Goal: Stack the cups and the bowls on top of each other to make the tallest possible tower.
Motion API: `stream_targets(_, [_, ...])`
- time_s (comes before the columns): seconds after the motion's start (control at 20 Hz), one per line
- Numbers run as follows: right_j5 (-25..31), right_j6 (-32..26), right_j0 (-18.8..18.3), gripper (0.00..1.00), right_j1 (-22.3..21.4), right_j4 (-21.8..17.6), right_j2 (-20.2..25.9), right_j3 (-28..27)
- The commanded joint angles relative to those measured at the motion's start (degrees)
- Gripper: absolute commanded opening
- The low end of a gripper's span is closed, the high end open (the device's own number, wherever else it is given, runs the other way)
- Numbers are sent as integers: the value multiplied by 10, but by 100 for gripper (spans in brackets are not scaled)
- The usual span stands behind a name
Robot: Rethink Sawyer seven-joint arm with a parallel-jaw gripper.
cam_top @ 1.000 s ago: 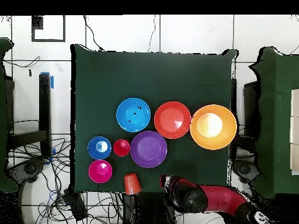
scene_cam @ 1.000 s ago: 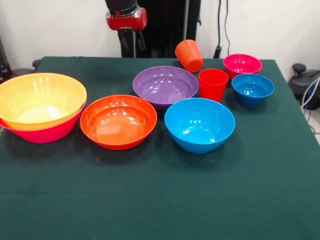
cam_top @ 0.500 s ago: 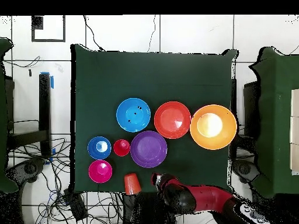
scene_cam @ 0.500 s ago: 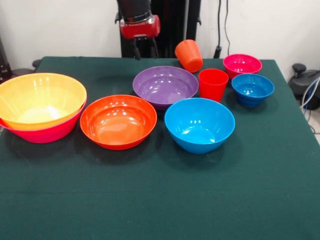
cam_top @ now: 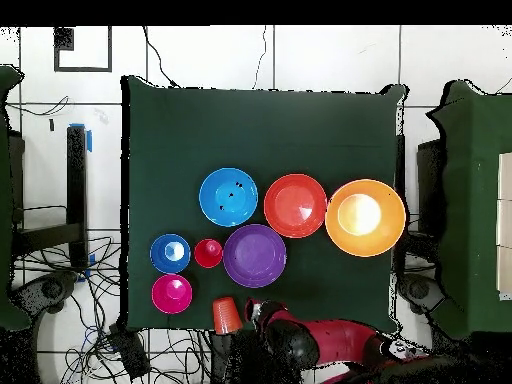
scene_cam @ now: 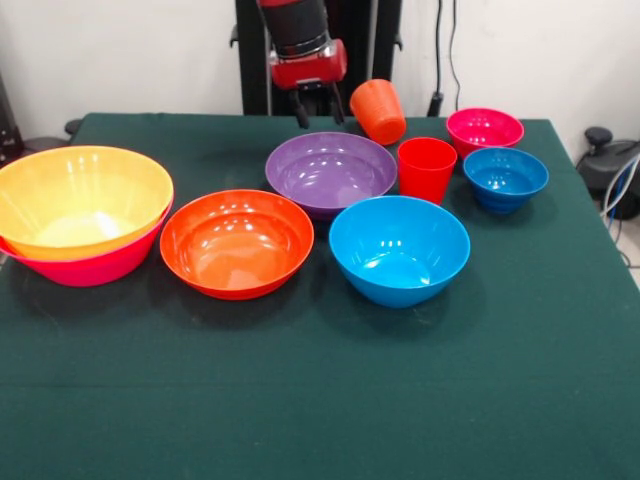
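The yellow-orange bowl (scene_cam: pixel 82 198) sits nested in the big pink bowl (scene_cam: pixel 95 266) at the left. A red-orange bowl (scene_cam: pixel 237 242), the medium blue bowl (scene_cam: pixel 399 249) and the purple bowl (scene_cam: pixel 330 170) stand in the middle. The red cup (scene_cam: pixel 426 168) stands upright beside the purple bowl. The orange cup (scene_cam: pixel 378 110) lies tilted at the table's far edge. The small blue bowl (scene_cam: pixel 505 178) and the magenta bowl (scene_cam: pixel 484 129) are at the right. My gripper (scene_cam: pixel 318 113) is open and empty, above the far edge, just left of the orange cup (cam_top: pixel 227 314).
The green table (scene_cam: pixel 320 400) has bare cloth across its whole near half. In the overhead view my arm (cam_top: pixel 310 340) reaches in from the bottom edge behind the purple bowl (cam_top: pixel 254 255). Cables and chairs lie off the table's sides.
My gripper has moved along the table's far edge, rightward in the front view, from behind the red-orange bowl to close beside the orange cup. No bowl or cup has moved.
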Motion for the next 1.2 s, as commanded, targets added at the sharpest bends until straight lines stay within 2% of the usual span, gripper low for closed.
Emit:
stream_targets(0.05, [-55, 81, 28, 100, 55, 18, -6, -80])
stream_targets(0.8, [-78, 106, 16, 100, 85, 67, -66, -88])
stream_targets(0.95, [-67, 125, 13, 100, 74, 102, -83, -72])
stream_targets(1.05, [-66, 123, 11, 100, 69, 110, -86, -67])
stream_targets(1.2, [-5, 105, -11, 100, 19, 124, -80, -40])
